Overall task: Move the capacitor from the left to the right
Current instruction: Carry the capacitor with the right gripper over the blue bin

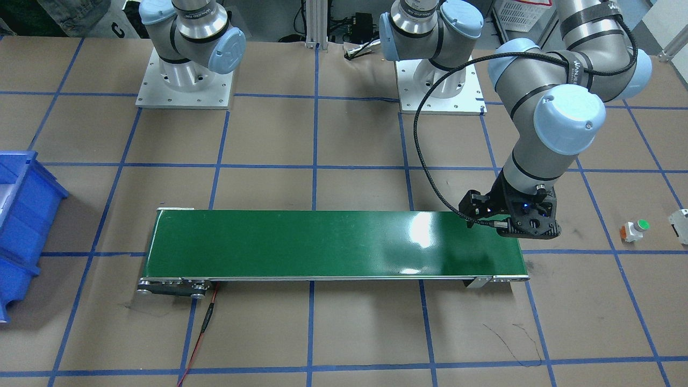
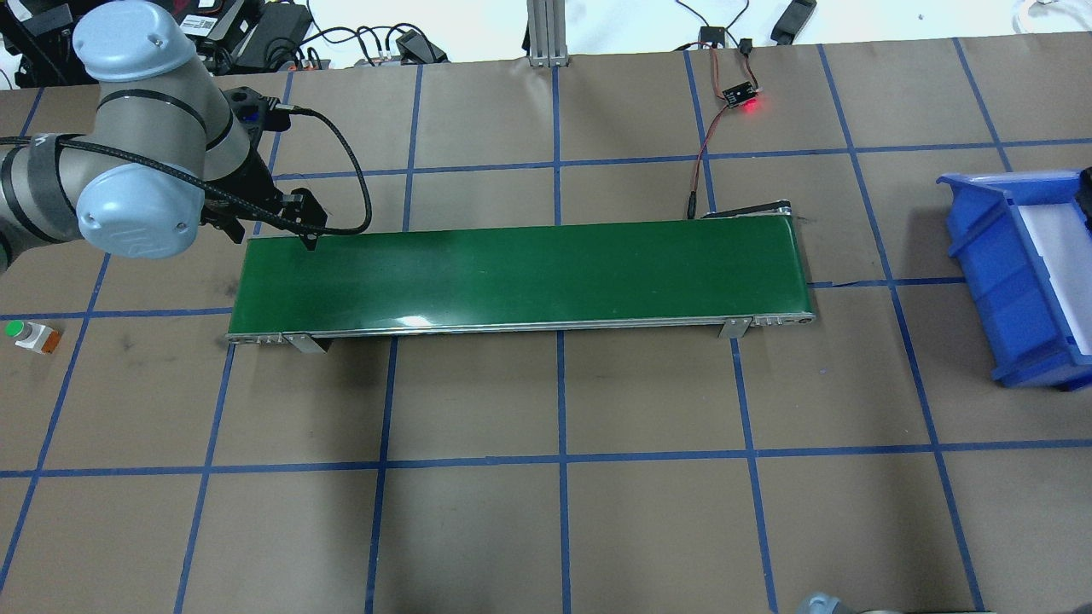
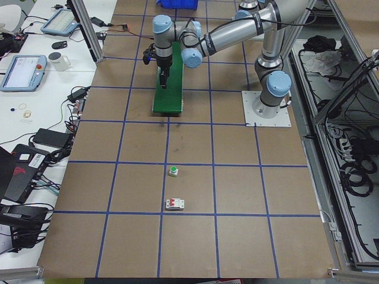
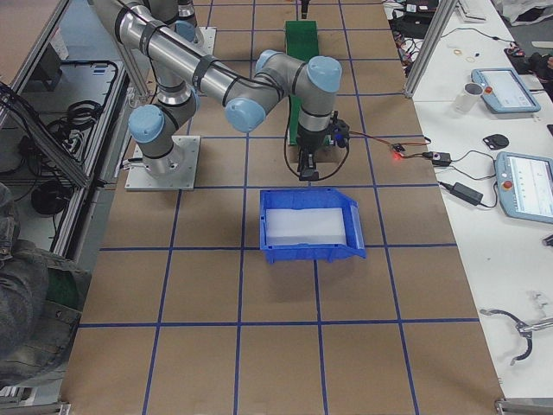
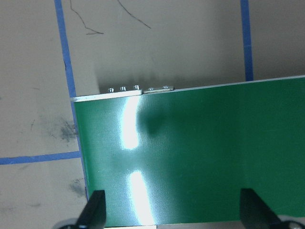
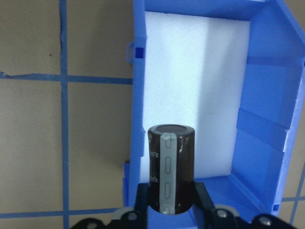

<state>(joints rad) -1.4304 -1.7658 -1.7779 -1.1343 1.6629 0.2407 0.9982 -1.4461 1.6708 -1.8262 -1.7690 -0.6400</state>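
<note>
The capacitor (image 6: 171, 171), a dark cylinder with a pale grey stripe, stands upright between my right gripper's fingers in the right wrist view. My right gripper (image 6: 171, 202) is shut on it and holds it above the near rim of the blue bin (image 6: 267, 95). In the exterior right view this gripper (image 4: 307, 164) hangs just behind the bin (image 4: 311, 252). My left gripper (image 5: 174, 212) is open and empty, its fingers (image 5: 95, 212) spread over the end of the green conveyor belt (image 5: 214, 152). It also shows in the front-facing view (image 1: 529, 223).
The belt (image 2: 512, 273) lies across the table's middle, and the bin (image 2: 1007, 281) stands off its right end. A green-capped bottle (image 1: 634, 230) and a white boxy component (image 1: 678, 223) lie beyond the left gripper. A red-lit sensor board (image 2: 740, 95) sits behind the belt.
</note>
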